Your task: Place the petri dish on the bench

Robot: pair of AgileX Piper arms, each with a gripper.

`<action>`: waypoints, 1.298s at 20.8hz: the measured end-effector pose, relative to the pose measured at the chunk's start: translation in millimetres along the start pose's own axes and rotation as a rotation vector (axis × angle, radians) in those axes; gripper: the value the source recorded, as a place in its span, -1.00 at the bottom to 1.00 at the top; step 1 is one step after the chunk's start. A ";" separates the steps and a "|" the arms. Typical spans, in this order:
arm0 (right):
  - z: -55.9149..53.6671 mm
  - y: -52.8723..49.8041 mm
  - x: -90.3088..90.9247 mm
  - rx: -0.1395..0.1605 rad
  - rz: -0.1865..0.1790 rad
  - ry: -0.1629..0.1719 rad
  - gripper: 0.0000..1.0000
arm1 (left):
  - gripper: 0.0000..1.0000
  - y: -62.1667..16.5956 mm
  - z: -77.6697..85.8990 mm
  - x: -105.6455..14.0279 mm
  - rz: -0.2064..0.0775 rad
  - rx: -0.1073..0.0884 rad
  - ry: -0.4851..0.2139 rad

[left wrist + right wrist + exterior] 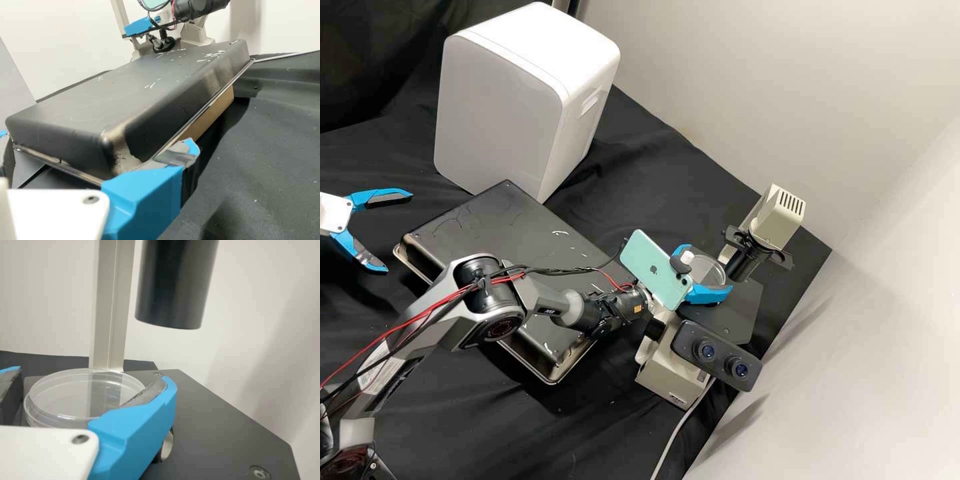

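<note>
right gripper (705,272) is closed onto the petri dish (712,265), one blue finger on each side of the rim. you find the dish at the right of the bench, on the black stage (747,313) of the microscope (683,373), close to the wall.

from the right wrist view you get the detail: one finger pad (147,390) lies against the clear wall of the petri dish (75,397), the other finger sits at the opposite side, and the dish's base looks to be down on the stage (215,425) under a dark cylinder (175,280). the high view gives you the setting instead: a mint-green phone (653,270) on that arm's wrist, just left of the dish.

the dish is round, so you have no long axis to read; it lies flat, broad face up.

your left gripper (397,232) is spread wide at the left edge of the bench, apart from the upturned dark tray (507,233). its wrist view shows you the tray's scratched side (125,100) across the gap of the left gripper (97,141), and the right gripper's blue finger (142,25) farther off. a white box (520,93) stands at the far side of the tray.
</note>
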 end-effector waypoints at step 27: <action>-24.9 -17.3 -34.3 0.077 -0.040 0.059 -1.00 | 1.00 0.0 0.0 0.0 0.000 0.000 0.000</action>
